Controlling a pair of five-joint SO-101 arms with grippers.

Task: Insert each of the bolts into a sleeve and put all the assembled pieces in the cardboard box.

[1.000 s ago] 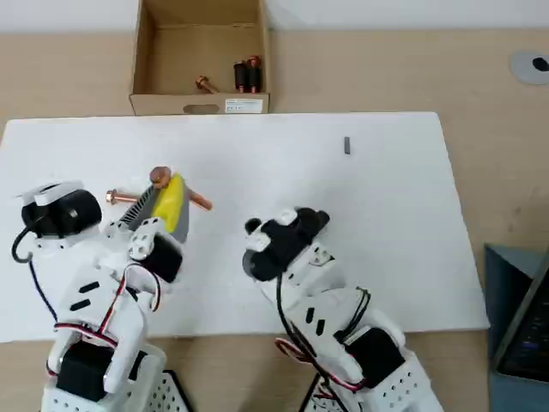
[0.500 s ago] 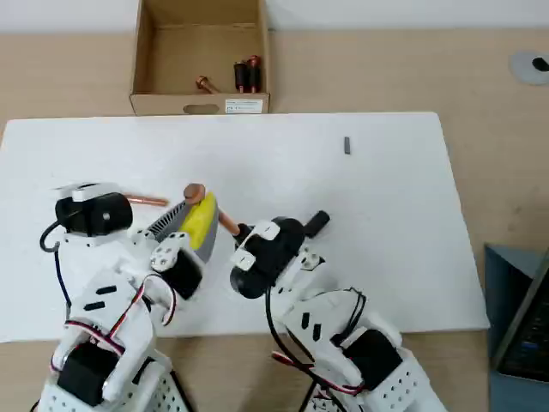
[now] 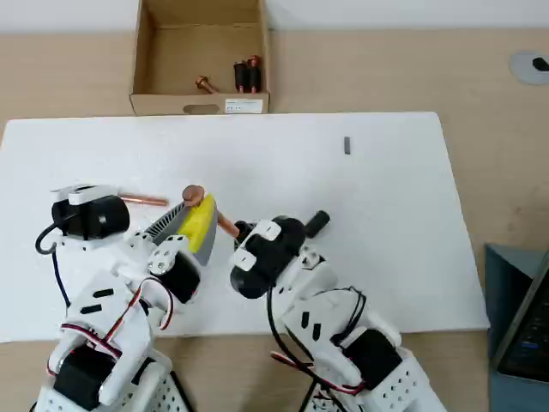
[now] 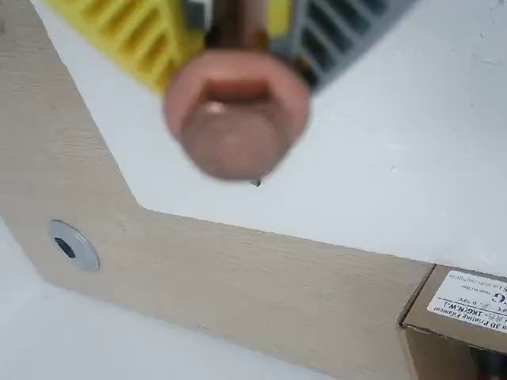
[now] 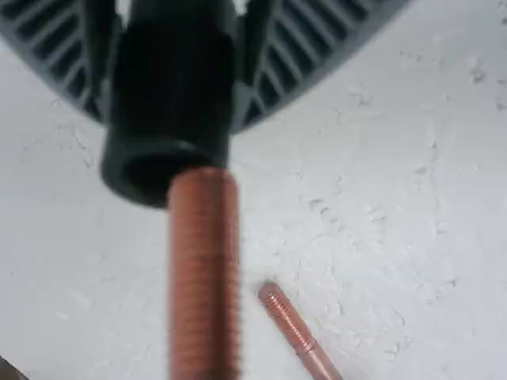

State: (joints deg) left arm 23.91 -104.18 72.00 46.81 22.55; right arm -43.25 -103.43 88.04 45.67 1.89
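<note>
A copper bolt (image 3: 193,194) is held in the air over the white mat (image 3: 377,223), clamped between the yellow finger (image 4: 131,39) and the grey finger (image 4: 352,28) of the left gripper (image 3: 190,207). In the left wrist view its hexagonal head faces the camera. From the head the shaft slants across to the right gripper (image 5: 170,39). That gripper's two grey ribbed fingers (image 5: 317,47) are closed on a black sleeve (image 5: 166,119).

In the right wrist view the bolt's threaded end sits right at the sleeve's open mouth. Whether the tip is already inside cannot be told. From above, the two grippers meet nose to nose near the middle of the mat's front half, the left arm's on one side and the right arm's just beside it.

A second bolt (image 3: 142,200) lies flat on the mat close to the left arm's wrist, apart from both grippers.

The cardboard box (image 3: 144,60) stands on the wooden table (image 3: 69,77), just beyond the mat's far edge. Inside it, two black sleeves (image 3: 247,77) stand side by side against the near wall, with copper showing at the top of at least one. A copper piece (image 3: 204,83) lies on the box floor near them.

A small dark piece (image 3: 346,145) lies alone on the far right part of the mat. A round grommet (image 3: 532,65) is set in the table's far right corner, and a laptop (image 3: 519,318) shows at the right edge.
</note>
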